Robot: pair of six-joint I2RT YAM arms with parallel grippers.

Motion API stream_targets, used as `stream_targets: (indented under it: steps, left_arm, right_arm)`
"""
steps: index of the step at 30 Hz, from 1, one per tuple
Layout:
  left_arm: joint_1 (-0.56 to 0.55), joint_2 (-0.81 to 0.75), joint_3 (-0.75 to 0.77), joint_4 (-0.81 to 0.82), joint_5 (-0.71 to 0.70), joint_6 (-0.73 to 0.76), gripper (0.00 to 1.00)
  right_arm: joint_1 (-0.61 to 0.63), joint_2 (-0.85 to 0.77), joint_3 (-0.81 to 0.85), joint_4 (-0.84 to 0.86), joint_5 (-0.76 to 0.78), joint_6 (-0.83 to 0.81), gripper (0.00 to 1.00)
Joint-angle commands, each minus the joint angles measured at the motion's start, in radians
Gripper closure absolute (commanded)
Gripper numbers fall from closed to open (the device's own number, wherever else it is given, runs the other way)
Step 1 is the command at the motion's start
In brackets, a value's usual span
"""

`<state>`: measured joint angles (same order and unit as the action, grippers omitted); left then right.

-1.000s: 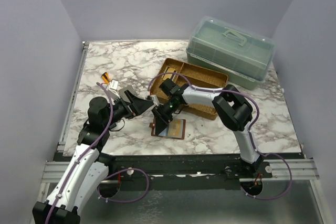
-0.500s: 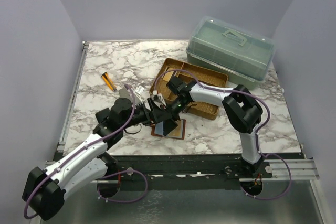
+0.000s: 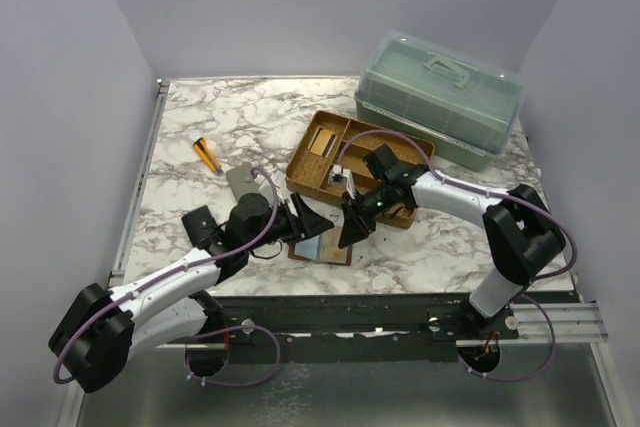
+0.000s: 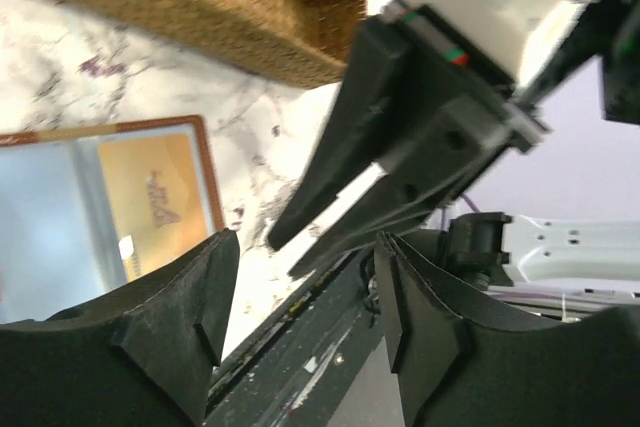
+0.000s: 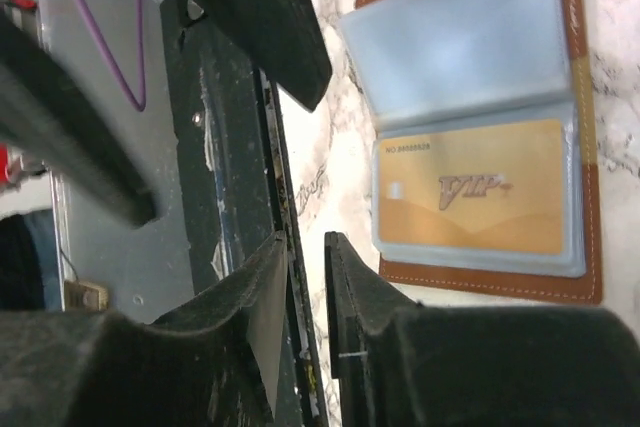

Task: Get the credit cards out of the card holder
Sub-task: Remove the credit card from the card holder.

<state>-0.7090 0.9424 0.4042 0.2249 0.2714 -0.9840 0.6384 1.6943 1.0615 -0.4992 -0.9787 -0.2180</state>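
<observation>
one gold card (image 5: 473, 187) visible in open card holder (image 5: 575, 147); left jaws (image 4: 300, 327) spread, right jaws (image 5: 305, 247) nearly closed, empty.

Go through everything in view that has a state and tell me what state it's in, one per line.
Card holder: lying open on the table, one gold card still in its clear sleeve.
Left claw: open, empty, beside the card holder.
Right claw: nearly shut, holding nothing.
Woven tray: holds a tan card in its left compartment.
Green plastic box: lid closed.
</observation>
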Motion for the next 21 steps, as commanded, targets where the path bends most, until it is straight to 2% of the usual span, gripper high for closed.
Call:
stream_targets:
  steps: [1, 5, 9, 14, 21]
  left_arm:
    - [-0.005, 0.069, -0.066, 0.127, -0.050, -0.021, 0.39]
    - [-0.004, 0.060, -0.090, 0.152, -0.083, -0.008, 0.41]
    - [-0.004, 0.108, -0.105, 0.155, -0.094, -0.013, 0.51]
    - [-0.004, 0.206, -0.105, 0.203, -0.087, -0.025, 0.52]
    - [-0.005, 0.307, -0.091, 0.232, -0.087, -0.002, 0.53]
  right_arm:
    - [-0.059, -0.059, -0.137, 0.230, 0.058, 0.185, 0.73]
    - [-0.090, -0.093, -0.225, 0.363, 0.049, 0.313, 0.69]
    - [-0.091, -0.083, -0.267, 0.465, 0.049, 0.434, 0.68]
    - [-0.091, -0.054, -0.271, 0.542, 0.094, 0.581, 0.68]
    - [-0.091, -0.057, -0.306, 0.586, 0.166, 0.631, 0.68]
